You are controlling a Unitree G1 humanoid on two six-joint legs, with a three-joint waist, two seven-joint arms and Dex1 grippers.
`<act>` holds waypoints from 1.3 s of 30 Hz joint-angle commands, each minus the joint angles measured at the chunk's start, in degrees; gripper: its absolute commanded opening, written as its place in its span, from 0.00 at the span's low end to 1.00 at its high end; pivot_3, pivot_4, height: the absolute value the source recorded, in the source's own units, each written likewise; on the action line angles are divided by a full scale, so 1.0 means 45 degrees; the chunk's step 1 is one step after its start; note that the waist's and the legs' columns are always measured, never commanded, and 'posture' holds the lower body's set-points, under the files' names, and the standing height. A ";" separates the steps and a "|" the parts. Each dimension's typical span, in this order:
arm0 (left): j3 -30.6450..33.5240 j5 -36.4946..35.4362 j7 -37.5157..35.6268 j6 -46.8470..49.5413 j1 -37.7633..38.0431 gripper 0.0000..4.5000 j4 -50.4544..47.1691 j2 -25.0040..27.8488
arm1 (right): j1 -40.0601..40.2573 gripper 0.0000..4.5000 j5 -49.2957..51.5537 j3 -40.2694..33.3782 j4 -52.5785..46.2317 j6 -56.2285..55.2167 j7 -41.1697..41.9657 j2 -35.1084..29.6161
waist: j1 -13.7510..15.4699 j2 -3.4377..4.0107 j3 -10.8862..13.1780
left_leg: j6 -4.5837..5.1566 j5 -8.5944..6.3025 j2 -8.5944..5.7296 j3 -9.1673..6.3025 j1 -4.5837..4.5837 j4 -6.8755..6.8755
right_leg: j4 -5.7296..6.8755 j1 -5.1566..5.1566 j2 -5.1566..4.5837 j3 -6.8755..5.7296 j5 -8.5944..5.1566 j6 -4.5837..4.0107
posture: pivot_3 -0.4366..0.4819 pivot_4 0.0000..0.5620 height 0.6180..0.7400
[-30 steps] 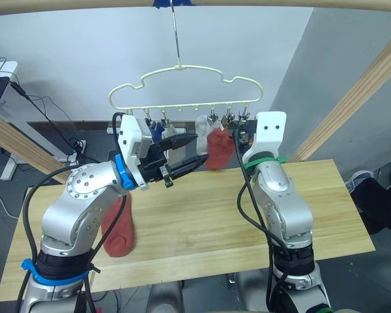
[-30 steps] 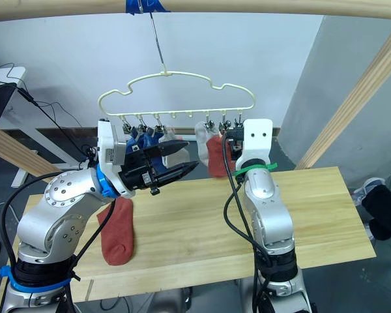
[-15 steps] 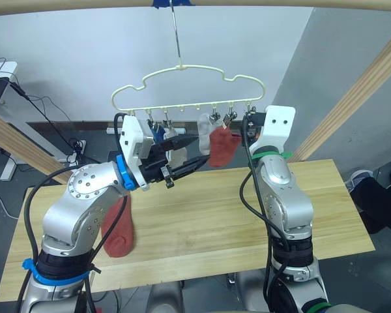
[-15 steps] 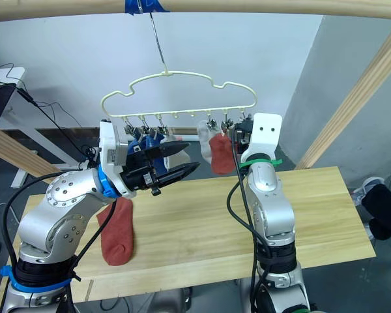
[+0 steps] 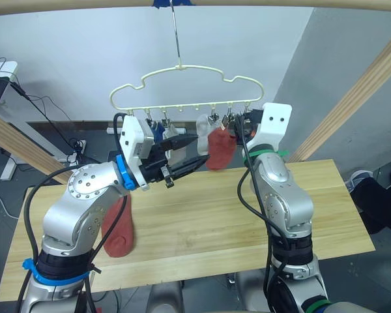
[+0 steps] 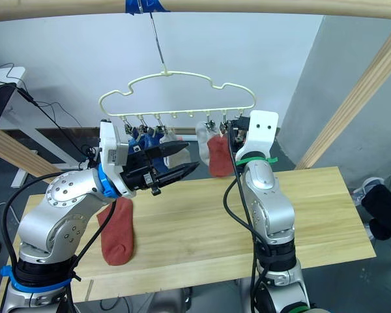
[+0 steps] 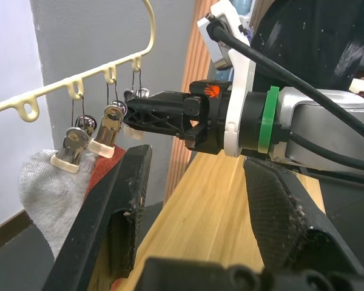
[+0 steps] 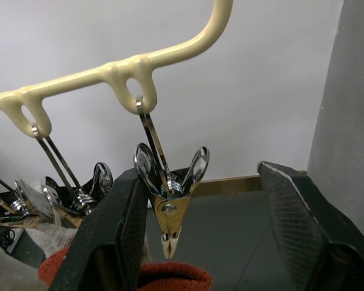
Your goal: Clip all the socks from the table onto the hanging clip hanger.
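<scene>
The right pincer (image 8: 200,242) is spread wide and grips nothing; in the right wrist view the last empty clip (image 8: 168,209) at the hanger's right end hangs between its two fingers, nearer one of them. Just below that clip shows the cuff of a rust-red sock (image 5: 219,148), which hangs from the neighbouring clip (image 7: 108,128). The left pincer (image 5: 197,150) is also released, its black fingers apart and pointing across toward that red sock and the right arm, holding nothing.

Further out, the pale yellow clip hanger (image 5: 182,68) hangs by its metal hook from the wooden pole overhead. A light grey sock (image 7: 43,188) hangs beside the red one, and blue socks (image 6: 145,139) with another pale one are clipped toward the left end. One rust-red sock (image 6: 118,229) lies flat on the tabletop (image 5: 326,215), under the left arm.

By my reading, the hanging red sock is done and the step in hand is lining up the open right pincer around the empty end clip. The next move calls for one arm to drop to the tabletop, pinch the remaining red sock near its cuff, and lift it to the empty end clip while the other pincer squeezes that clip open.
</scene>
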 commanded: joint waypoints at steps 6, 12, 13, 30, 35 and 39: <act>-0.0021 0.0032 0.0037 -0.0166 -0.0020 0.59 -0.0424 0.0006 | -0.1281 0.64 0.0702 0.0033 -0.0824 -0.0302 -0.0472 0.1356 | 0.0000 0.0000 0.0000 | 0.0000 0.0000 0.0000 -0.0001 0.0000 0.0000 | 0.0000 0.0000 0.0000 0.0000 0.0000 0.0000 | 0.39 0.43 1.00; -0.0037 0.0051 0.0039 -0.0162 -0.0024 0.59 -0.0414 -0.0005 | -0.1467 0.64 0.1081 0.0041 -0.0946 -0.0192 -0.0839 0.1459 | 0.0000 0.0000 0.0000 | 0.0000 0.0000 0.0000 -0.0001 0.0000 0.0000 | 0.0001 -0.0001 0.0000 0.0000 0.0000 0.0000 | 0.39 0.43 1.00; -0.0037 0.0055 0.0043 -0.0161 -0.0030 0.59 -0.0409 -0.0011 | -0.1470 0.64 0.1138 0.0050 -0.0947 -0.0202 -0.0896 0.1452 | 0.0003 0.0000 0.0000 | 0.0000 0.0000 0.0000 -0.0001 0.0000 0.0000 | 0.0001 -0.0001 0.0000 -0.0001 0.0000 0.0000 | 0.39 0.43 1.00; -0.0109 0.0121 0.0018 -0.0169 -0.0034 0.59 -0.0370 -0.0058 | -0.1392 0.64 0.2220 0.0214 -0.1082 0.0064 -0.1773 0.1615 | 0.0001 0.0000 0.0000 | 0.0000 0.0000 0.0000 0.0000 -0.0001 0.0002 | 0.0001 0.0000 0.0000 0.0000 0.0000 0.0000 | 0.38 0.43 1.00; -0.0122 0.0129 0.0033 -0.0179 -0.0019 0.59 -0.0376 -0.0061 | -0.1358 0.52 0.2462 0.0247 -0.1126 0.0075 -0.1963 0.1635 | 0.0000 0.0000 0.0000 | 0.0000 0.0000 0.0000 -0.0001 -0.0001 0.0001 | 0.0001 0.0000 0.0000 -0.0001 0.0000 -0.0001 | 0.38 0.43 1.00; -0.0114 0.0108 0.0062 -0.0148 0.0002 0.59 -0.0361 -0.0111 | -0.1411 0.19 0.2559 0.0271 -0.1126 -0.0053 -0.2052 0.1532 | 0.0000 0.0000 0.0000 | 0.0000 0.0000 0.0000 0.0000 -0.0001 0.0002 | 0.0001 -0.0001 0.0000 0.0000 0.0000 -0.0001 | 0.38 0.43 1.00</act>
